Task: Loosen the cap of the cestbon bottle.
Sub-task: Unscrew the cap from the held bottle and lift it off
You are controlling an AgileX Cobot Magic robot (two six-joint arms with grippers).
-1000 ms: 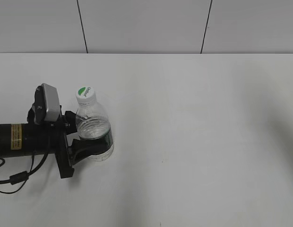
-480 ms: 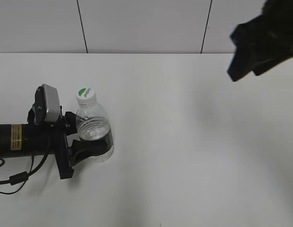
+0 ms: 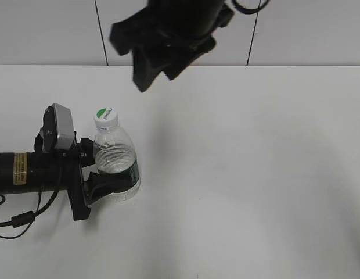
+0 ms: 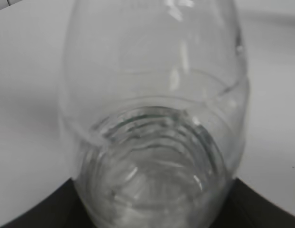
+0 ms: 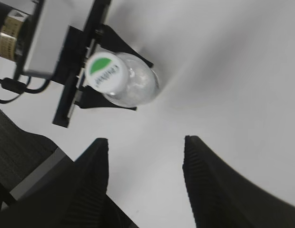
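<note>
The cestbon bottle point(image 3: 116, 160) stands upright on the white table at the left, clear with a dark green label band. Its white cap point(image 3: 105, 117) with the green mark is on top. My left gripper point(image 3: 104, 177) is shut on the bottle's lower body from the left. The left wrist view is filled by the bottle point(image 4: 157, 118). My right gripper point(image 3: 139, 61) hangs open and empty high above the table, up and to the right of the cap. The right wrist view shows the cap point(image 5: 107, 72) and bottle point(image 5: 138, 88) from above, beyond the open fingers point(image 5: 145, 142).
The white table point(image 3: 255, 174) stretches to the right of the bottle. A wall with dark seams point(image 3: 180, 29) runs along its far edge. The left arm's cable point(image 3: 17, 218) lies near the front left corner.
My right arm has swept in from the upper right to above the table's middle left. The left gripper and bottle have not moved.
</note>
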